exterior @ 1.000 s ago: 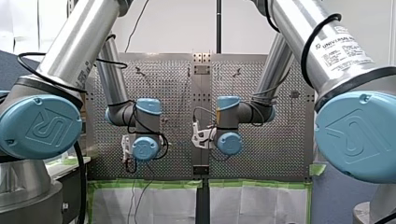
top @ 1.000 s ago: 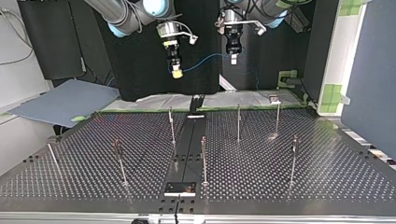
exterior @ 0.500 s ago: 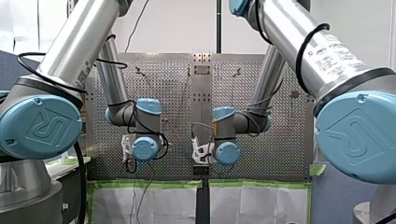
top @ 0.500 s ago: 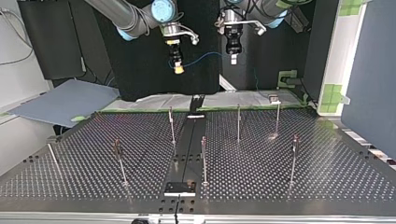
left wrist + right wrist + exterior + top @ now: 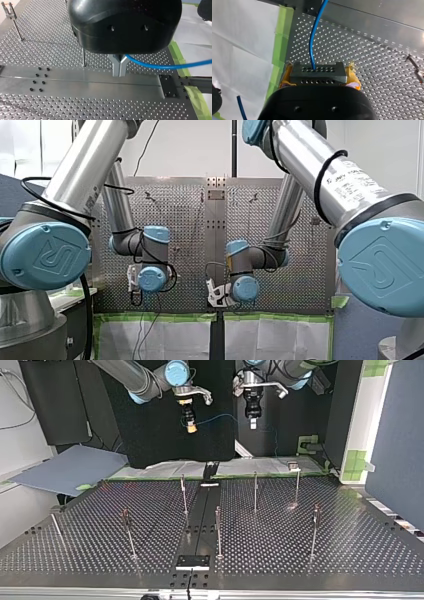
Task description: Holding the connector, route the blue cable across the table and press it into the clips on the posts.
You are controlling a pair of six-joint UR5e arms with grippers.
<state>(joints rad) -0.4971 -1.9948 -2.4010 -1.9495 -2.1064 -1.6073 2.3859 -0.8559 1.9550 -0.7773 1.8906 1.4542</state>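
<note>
well above the perforated table [image 5: 300,550], both of our grippers hang near its far edge in the top view. our right gripper [image 5: 189,425] comes in at that view's left and our left gripper [image 5: 253,422] at its right. the blue cable [image 5: 220,416] runs in a shallow arc from one to the other, well apart from the posts [image 5: 255,491] that stand upright across the table.

in the right wrist view the yellow pads [image 5: 352,75] are clamped on the connector [image 5: 317,72], a grey block with rows of small holes. the cable leaves the middle of the block and runs ahead of the gripper, over the perforated table, with the green tape [image 5: 283,22] off to its left.

in the left wrist view the metal fingers [image 5: 115,65] are pinched together on the cable, which comes out sideways from between them and passes over the taped edge. under these fingers lies the table's smooth centre strip [image 5: 75,82], and one thin post rises just beside them. another post, further off, carries a small clip [image 5: 7,7] at its top.
</note>
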